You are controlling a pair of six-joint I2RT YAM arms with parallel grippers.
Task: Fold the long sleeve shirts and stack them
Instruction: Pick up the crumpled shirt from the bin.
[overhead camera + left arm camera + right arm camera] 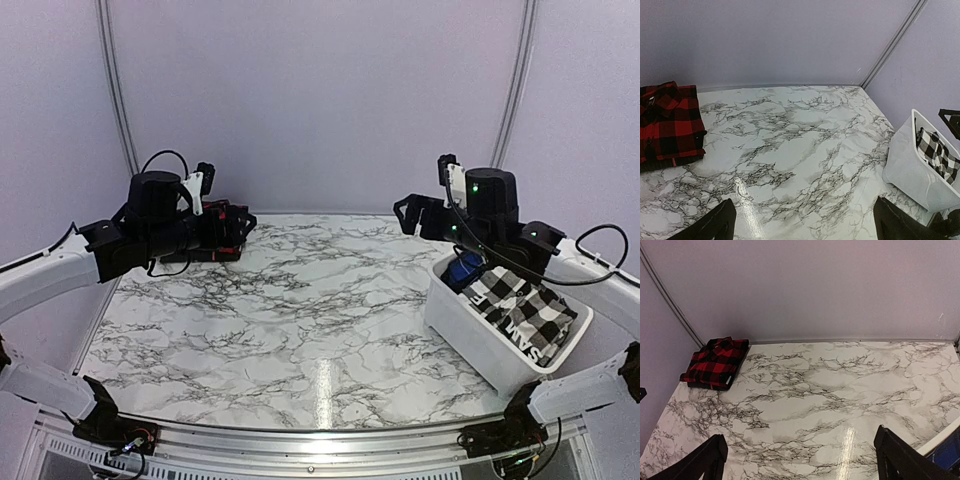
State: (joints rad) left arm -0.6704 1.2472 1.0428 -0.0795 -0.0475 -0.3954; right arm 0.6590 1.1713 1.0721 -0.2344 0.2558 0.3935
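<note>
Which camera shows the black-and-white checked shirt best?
The top external view: the black-and-white shirt lies in plain sight, lettering included. The left wrist view catches only a strip of it; the right wrist view shows none.

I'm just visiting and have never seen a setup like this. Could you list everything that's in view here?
red-and-black shirt: one, red and black check, folded at the table's far left corner.
black-and-white shirt: one, black and white check with block letters, bunched in the bin.
bin: one, white, on the table's right side.
blue item: one, blue, at the bin's far end; too hidden to identify.
table: one, white marble pattern with grey veins.
left gripper: one, black, open and empty, above the table.
right gripper: one, black, open and empty, above the table.
</note>
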